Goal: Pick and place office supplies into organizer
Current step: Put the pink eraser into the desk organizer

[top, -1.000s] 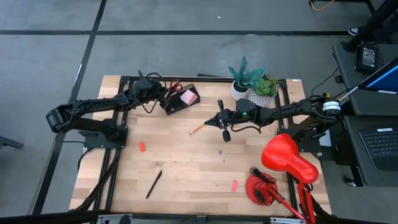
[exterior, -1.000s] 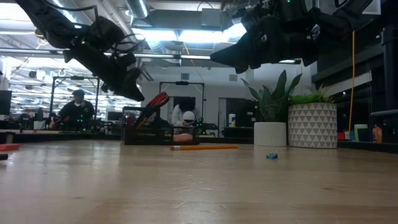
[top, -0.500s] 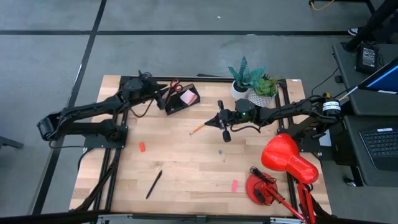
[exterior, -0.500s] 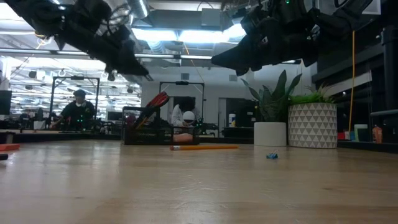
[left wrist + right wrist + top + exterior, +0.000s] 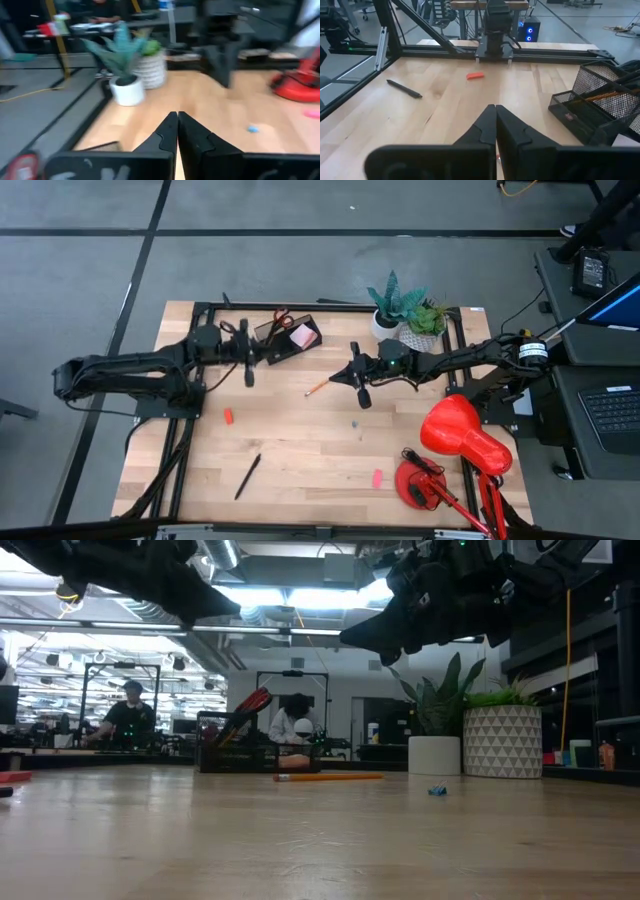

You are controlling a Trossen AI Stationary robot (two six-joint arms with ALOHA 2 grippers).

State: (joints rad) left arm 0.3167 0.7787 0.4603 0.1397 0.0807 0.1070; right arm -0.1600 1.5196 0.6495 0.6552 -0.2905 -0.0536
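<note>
Left arm: left gripper hangs above the table just short of the organizer, fingers pressed together on nothing, as the left wrist view shows.

Red eraser: loose on the wood, below the left gripper in the high view. Not yet stowed.

Black pen: loose near the front edge, well apart from the organizer. Not yet stowed.

Organizer: dark mesh tray at the far edge of the table, left of centre. Holds red-handled scissors standing in one compartment and a pink sticky-note pad in another. These two count as done.

Orange pencil: flat on the wood between the organizer and the right gripper. Not yet stowed.

Right arm: right gripper hovers mid-table just beside the pencil, fingers closed and empty.

Small blue scrap: on the wood near centre; cannot tell what it is.

Pink eraser: loose near the front, right of centre. Not yet stowed.

Judgement: roughly a third done; four items left.

Surroundings: two potted plants at the far edge and a red desk lamp at front right, crowding the pink eraser's side. People sit in the room behind.
</note>
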